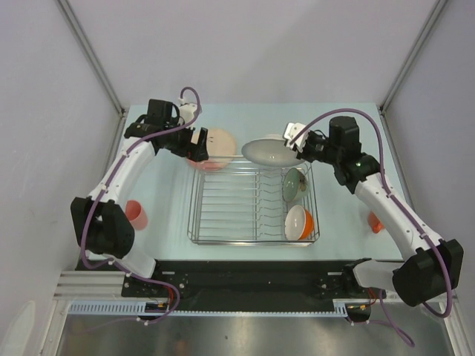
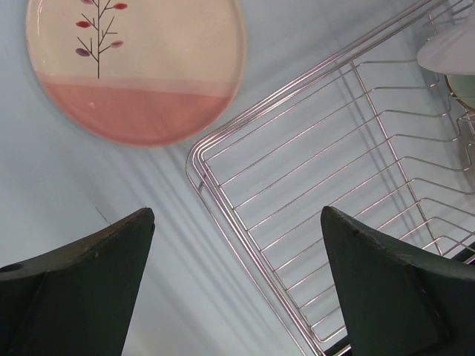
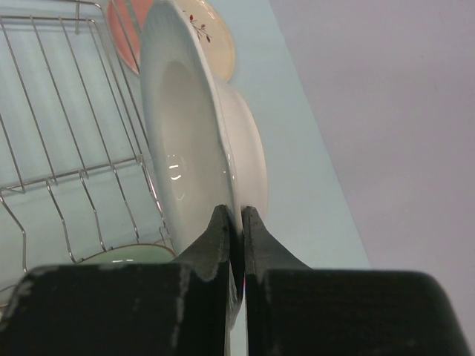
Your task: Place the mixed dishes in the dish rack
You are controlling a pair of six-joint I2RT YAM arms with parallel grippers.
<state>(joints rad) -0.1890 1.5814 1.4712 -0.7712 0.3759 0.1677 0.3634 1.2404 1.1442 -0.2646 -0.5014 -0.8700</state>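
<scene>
The right jaws were clenched on the edge of the white shallow bowl, holding it tilted above the far side of the shiny wire dish rack. The left jaws were spread wide and empty over the pale blue desk, beside the flat cream-and-pink twig plate.

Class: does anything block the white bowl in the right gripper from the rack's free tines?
Nothing visible. The white bowl hangs over the dish rack's far edge; the green bowl and orange bowl fill only its right end.
</scene>
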